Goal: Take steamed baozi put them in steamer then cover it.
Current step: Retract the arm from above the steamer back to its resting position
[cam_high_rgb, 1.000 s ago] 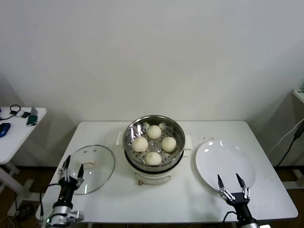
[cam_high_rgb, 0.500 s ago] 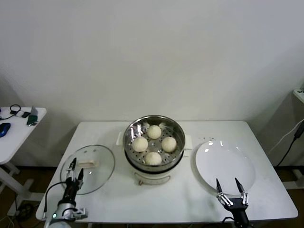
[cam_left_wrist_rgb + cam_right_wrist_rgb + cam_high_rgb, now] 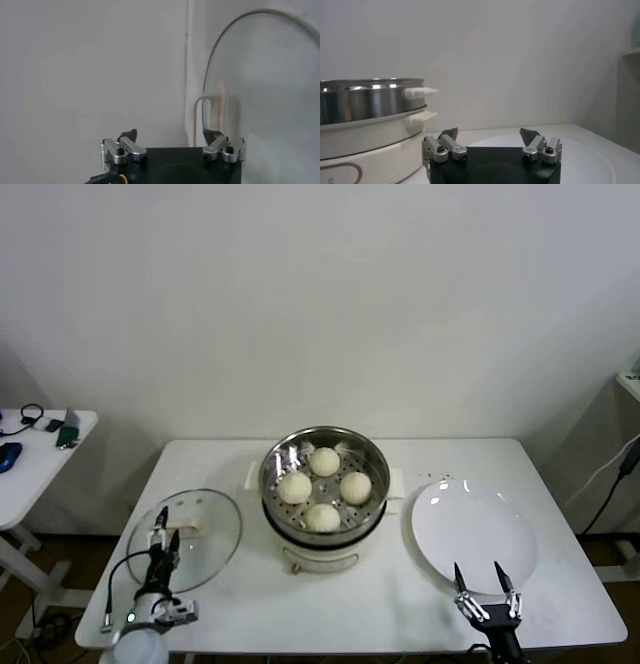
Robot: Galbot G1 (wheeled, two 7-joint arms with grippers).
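Observation:
Four cream-white baozi (image 3: 323, 487) sit on the perforated tray inside the shiny steamer (image 3: 276, 506) at the table's middle. The clear glass cover (image 3: 215, 529) with its white bar handle (image 3: 190, 529) lies flat on the table to the steamer's left. My left gripper (image 3: 164, 542) is open and empty over the cover's near edge, just in front of the handle; in the left wrist view (image 3: 170, 136) the handle (image 3: 206, 102) shows beyond its fingers. My right gripper (image 3: 483, 577) is open and empty at the white plate's near edge, also seen in the right wrist view (image 3: 490, 133).
A flat white plate (image 3: 470, 524) lies to the right of the steamer. The steamer's side (image 3: 365, 100) shows in the right wrist view. A small side table (image 3: 40, 449) with small items stands at far left. The table's front edge is close to both grippers.
My left gripper has moved back and lower towards the cover's near edge, near the handle. My right gripper has drawn slightly back towards the table's front edge.

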